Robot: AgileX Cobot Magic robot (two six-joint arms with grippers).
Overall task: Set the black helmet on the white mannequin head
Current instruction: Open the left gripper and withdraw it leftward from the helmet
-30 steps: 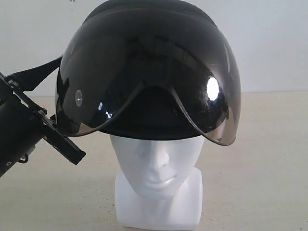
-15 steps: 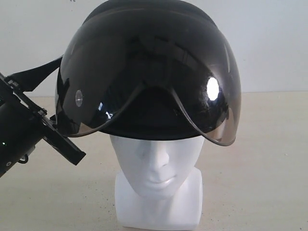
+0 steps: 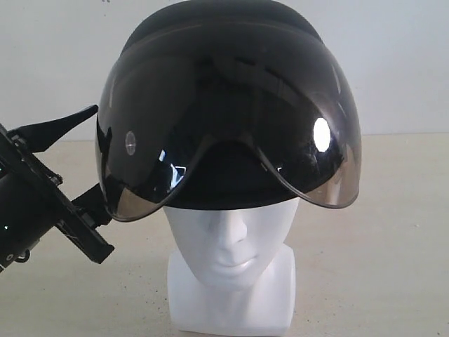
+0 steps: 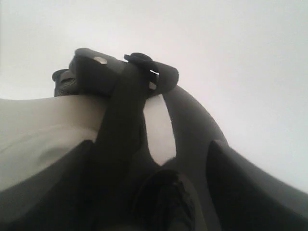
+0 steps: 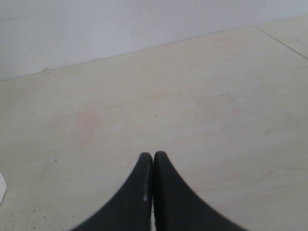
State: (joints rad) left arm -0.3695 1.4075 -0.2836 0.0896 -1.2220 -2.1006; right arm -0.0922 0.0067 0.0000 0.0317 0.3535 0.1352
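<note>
Both fingers of my left gripper (image 3: 90, 158) have sprung apart, freeing the black helmet (image 3: 231, 105) I was pinching at the rim a second ago. Its strap (image 4: 120, 125) lies between them. Just beyond my fingertips, the helmet has shifted away and sits level on the white mannequin head (image 3: 228, 239), so placing looks done. My right gripper (image 5: 153, 161) idles, pressed closed.

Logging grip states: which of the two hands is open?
The left hand: its fingers are spread wide beside the black helmet. The right hand is shut, fingertips pressed together over the table.
</note>
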